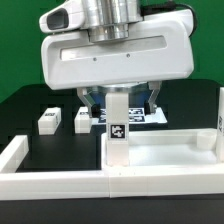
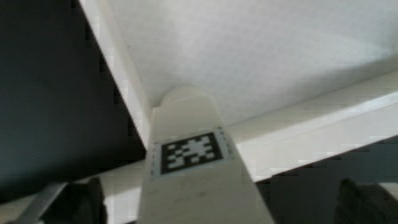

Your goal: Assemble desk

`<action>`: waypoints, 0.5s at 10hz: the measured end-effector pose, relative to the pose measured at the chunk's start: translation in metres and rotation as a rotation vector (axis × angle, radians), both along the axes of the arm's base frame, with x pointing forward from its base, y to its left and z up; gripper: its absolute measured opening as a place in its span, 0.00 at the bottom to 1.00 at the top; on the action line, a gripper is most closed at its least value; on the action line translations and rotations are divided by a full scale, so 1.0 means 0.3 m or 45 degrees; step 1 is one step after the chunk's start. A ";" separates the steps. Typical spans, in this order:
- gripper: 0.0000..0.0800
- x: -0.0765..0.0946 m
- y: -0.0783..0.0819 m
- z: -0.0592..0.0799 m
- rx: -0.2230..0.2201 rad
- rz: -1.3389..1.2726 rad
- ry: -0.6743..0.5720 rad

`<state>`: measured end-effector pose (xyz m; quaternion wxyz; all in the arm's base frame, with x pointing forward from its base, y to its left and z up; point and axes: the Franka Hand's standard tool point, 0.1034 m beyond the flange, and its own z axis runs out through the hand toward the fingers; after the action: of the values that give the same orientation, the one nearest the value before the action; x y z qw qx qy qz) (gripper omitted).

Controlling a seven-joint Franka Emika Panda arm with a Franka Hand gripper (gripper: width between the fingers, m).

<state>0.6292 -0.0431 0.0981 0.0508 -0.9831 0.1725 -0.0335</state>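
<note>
The white tabletop panel (image 1: 170, 152) with a raised rim lies at the exterior view's right, and it also shows in the wrist view (image 2: 249, 50). A white square leg (image 1: 117, 120) with a black-and-white tag stands upright at the panel's near left corner. It fills the middle of the wrist view (image 2: 192, 150). My gripper (image 1: 122, 100) hangs right over the leg, its fingers either side of the leg's top with a gap showing. The dark fingers (image 2: 71, 200) show at the wrist view's edges. Two more legs (image 1: 47, 121) (image 1: 82, 120) lie on the black table.
A long low white border wall (image 1: 55, 183) runs along the front and turns back at the exterior view's left. The marker board (image 1: 145, 118) lies behind the gripper. Another white upright piece (image 1: 219, 118) stands at the exterior view's right edge.
</note>
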 end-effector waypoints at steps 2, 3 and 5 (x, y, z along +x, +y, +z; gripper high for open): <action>0.53 -0.001 0.000 -0.001 0.001 -0.019 0.003; 0.53 -0.003 -0.004 -0.003 0.007 -0.109 0.012; 0.37 -0.006 -0.013 -0.005 0.019 -0.300 0.030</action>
<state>0.6274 -0.0470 0.0966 0.0519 -0.9560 0.2876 -0.0263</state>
